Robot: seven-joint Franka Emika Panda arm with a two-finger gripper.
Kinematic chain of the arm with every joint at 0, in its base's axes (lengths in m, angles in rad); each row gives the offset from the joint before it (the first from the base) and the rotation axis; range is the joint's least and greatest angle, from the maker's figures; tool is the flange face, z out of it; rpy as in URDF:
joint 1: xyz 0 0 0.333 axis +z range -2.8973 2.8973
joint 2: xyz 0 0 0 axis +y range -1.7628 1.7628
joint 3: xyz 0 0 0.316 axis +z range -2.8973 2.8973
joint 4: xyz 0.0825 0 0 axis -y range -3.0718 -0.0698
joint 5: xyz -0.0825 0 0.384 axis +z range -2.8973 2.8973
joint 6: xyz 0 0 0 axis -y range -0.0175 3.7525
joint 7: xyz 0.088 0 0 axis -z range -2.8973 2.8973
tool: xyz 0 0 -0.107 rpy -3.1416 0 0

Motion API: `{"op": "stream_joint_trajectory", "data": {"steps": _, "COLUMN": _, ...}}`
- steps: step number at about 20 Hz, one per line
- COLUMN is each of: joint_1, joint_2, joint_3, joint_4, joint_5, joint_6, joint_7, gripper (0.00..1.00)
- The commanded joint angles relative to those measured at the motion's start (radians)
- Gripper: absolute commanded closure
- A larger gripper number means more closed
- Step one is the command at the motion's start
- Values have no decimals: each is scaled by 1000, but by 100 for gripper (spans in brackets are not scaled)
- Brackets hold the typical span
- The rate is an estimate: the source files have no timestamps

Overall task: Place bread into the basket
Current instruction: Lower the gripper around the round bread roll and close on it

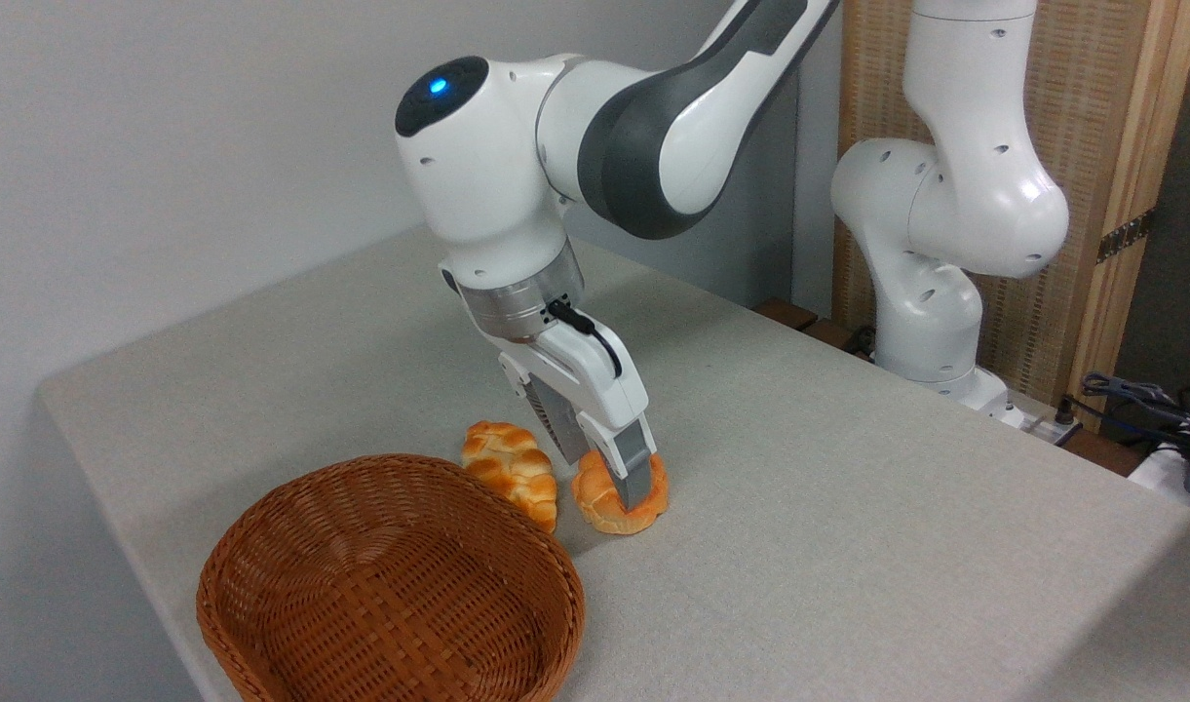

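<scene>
**A:** Where did the small round golden-orange knotted bun point(620, 499) sit?

**B:** On the grey cloth-covered table point(848, 507), just right of the longer braided oval loaf point(513, 470) and close beyond the right rim of the oval reddish-brown wicker basket point(263, 595). It lay flat, pale underside down, with the white robot arm's two-finger gripper point(604, 468) straddling it from above.

**A:** And the jaws?

**B:** One on either side of the bun. The near grey finger point(635, 473) hung in front of the bun, and the far finger dropped behind it on the loaf's side. I could not say whether they had closed on the bun, or how firmly, and the bun appeared to rest on the cloth.

**A:** Did the bun have a long axis to worry about?

**B:** Hardly; it was nearly round, so it pointed nowhere in particular. The loaf was the one with a long axis, running from back-left toward front-right alongside the basket.

**A:** So what did the move ahead turn on?

**B:** In my judgement, the basket lay left and toward the camera from the jaws, so a lift had to clear the rim and avoid the loaf between them.
</scene>
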Motion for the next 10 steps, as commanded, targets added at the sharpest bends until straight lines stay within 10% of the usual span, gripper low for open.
{"op": "stream_joint_trajectory", "data": {"steps": 1, "joint_1": -8, "joint_2": 14, "joint_3": 6, "joint_4": 3, "joint_5": 14, "joint_6": -6, "joint_7": 22, "gripper": 0}}
{"op": "stream_joint_trajectory", "data": {"steps": 3, "joint_1": -11, "joint_2": 25, "joint_3": 6, "joint_4": 4, "joint_5": 14, "joint_6": -6, "joint_7": 24, "gripper": 2}}
{"op": "stream_joint_trajectory", "data": {"steps": 7, "joint_1": -12, "joint_2": 26, "joint_3": 6, "joint_4": 4, "joint_5": 13, "joint_6": -6, "joint_7": 25, "gripper": 50}}
{"op": "stream_joint_trajectory", "data": {"steps": 10, "joint_1": -12, "joint_2": 25, "joint_3": 6, "joint_4": 6, "joint_5": 13, "joint_6": -6, "joint_7": 25, "gripper": 56}}
